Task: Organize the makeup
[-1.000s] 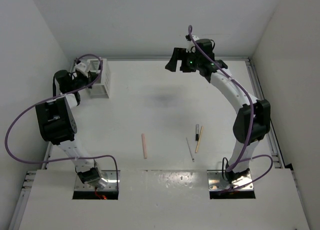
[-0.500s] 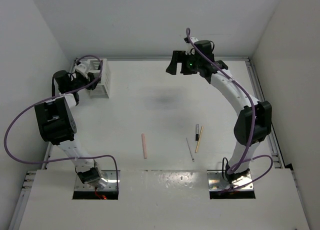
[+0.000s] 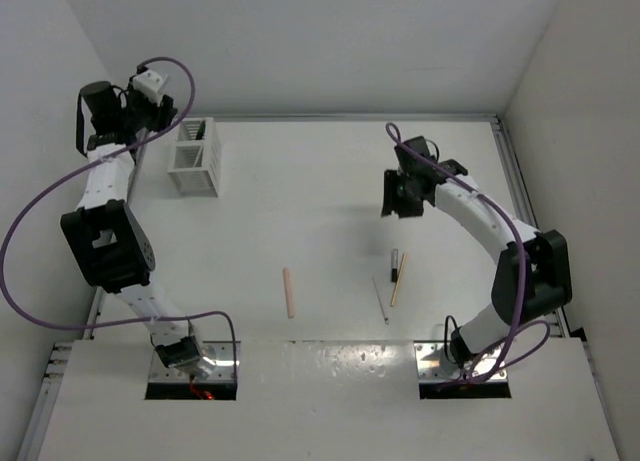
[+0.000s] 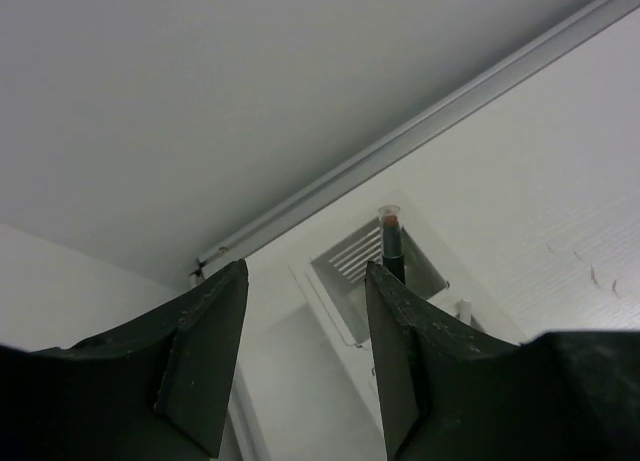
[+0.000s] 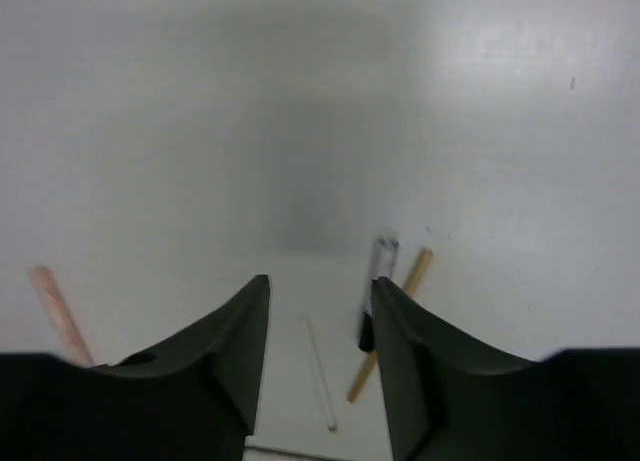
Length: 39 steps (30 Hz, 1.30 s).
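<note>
Pink stick (image 3: 289, 292) is lying on the bench (image 3: 300, 201); we are seeing the right claw (image 5: 320, 286) hovering part-open, empty, near the tan stick (image 5: 418, 271), and the left claw (image 4: 305, 271) parted, empty, raised beside the box (image 4: 350, 261) holding a black stick (image 4: 393, 251).

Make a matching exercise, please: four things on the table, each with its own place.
Things: 1 pink stick; 2 tan stick; 3 white box; 4 dark stick.
Places: A standing inside the box; B lying alone, apart from other sticks; C at the far left corner of the table; D lying beside a black pencil.
Pairs: 1-B; 2-D; 3-C; 4-A.
</note>
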Tool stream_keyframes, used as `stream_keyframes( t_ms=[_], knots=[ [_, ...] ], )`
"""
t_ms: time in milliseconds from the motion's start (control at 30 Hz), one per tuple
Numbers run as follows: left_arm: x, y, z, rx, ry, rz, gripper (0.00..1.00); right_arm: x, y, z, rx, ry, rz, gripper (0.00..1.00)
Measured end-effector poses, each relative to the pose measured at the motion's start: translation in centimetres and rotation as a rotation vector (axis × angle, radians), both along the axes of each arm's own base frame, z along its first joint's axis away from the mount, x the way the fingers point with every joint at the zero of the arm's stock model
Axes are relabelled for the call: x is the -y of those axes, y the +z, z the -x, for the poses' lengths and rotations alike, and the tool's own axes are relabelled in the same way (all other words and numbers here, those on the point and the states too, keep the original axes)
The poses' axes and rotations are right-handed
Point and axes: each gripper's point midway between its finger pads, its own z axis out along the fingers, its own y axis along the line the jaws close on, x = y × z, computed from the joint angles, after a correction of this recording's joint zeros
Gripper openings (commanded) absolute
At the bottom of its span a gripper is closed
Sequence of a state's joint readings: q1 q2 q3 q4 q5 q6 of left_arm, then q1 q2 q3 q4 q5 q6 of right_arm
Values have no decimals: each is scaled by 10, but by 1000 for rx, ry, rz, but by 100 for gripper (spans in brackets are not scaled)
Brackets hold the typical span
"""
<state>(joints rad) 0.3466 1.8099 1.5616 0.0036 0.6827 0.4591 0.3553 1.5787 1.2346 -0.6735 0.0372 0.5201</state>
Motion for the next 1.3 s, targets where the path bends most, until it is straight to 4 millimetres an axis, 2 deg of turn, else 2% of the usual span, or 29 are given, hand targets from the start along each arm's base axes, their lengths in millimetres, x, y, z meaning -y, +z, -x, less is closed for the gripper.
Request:
stream_keyframes(
  t_ms=[100, 200, 367, 600, 767, 1133, 1300],
  knots=[
    [7, 22, 1, -3, 47, -42, 56, 17, -45, 42, -172, -71, 45, 33],
    [18, 32, 5, -19, 80, -38, 56, 27, -65, 64, -265, -128, 61, 31],
    [35, 18, 17, -123, 107, -6, 56, 37, -74, 63, -277, -232, 56, 28],
    [64, -9, 32, -264, 93, 45, 56, 49, -104, 87, -355, -318, 75, 28],
    [79, -23, 40, -327, 78, 66, 56, 50, -115, 84, -367, -343, 83, 28],
    [85, -34, 45, -365, 68, 86, 56, 53, -131, 82, -387, -355, 101, 26],
    [86, -34, 45, -366, 68, 88, 56, 53, -132, 82, -395, -357, 103, 19]
  ],
)
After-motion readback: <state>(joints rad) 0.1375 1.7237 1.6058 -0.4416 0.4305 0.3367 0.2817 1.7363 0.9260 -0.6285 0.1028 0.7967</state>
